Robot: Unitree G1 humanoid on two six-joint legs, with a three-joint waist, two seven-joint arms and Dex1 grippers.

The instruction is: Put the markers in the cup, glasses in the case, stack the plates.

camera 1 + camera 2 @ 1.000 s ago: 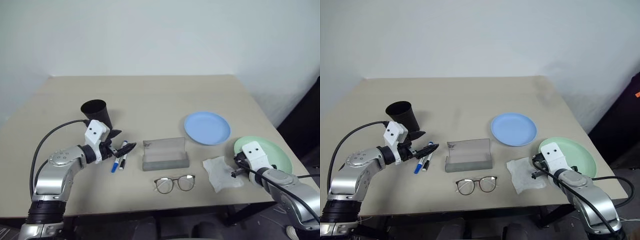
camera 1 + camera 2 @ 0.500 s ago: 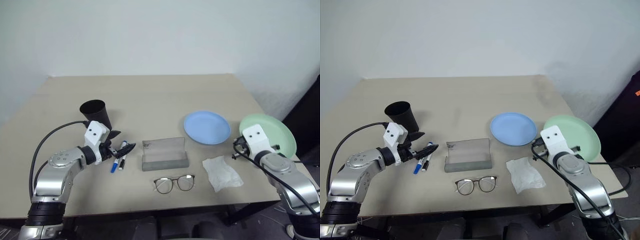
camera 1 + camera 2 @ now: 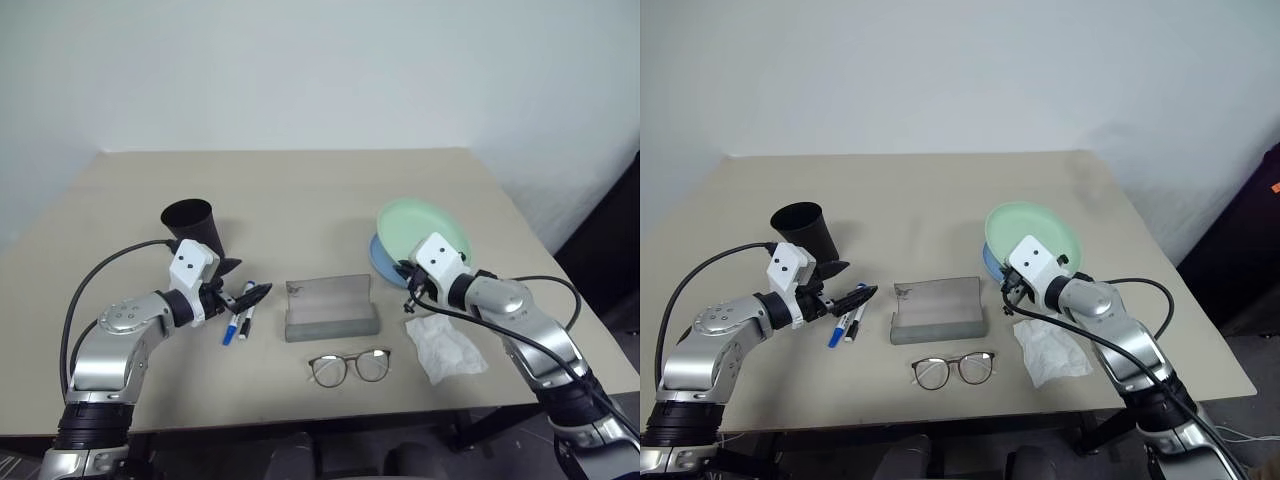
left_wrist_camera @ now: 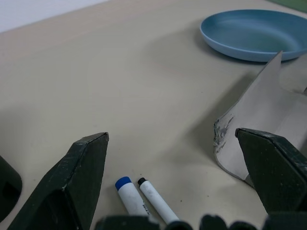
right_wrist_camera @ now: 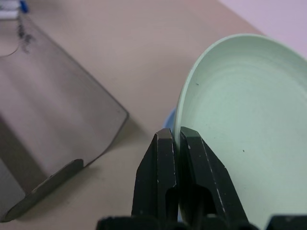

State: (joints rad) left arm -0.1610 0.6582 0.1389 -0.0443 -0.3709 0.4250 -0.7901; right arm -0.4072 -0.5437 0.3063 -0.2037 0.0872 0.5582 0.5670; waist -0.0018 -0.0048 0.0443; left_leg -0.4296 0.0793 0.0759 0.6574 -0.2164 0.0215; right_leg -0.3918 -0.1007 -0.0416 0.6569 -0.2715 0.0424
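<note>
On the tan table [image 3: 300,190], the right gripper [image 5: 178,143] pinches the green plate's [image 3: 424,229] rim, tipped just above the blue plate [image 4: 249,33], and should lower it flat and centred, while the left gripper [image 4: 172,191] gapes wide.

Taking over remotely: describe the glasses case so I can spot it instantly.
Look at the middle of the beige table. The case sits there, between the markers and the blue plate, just behind the glasses. It's the only grey box, lying open with its lid upright.
</note>
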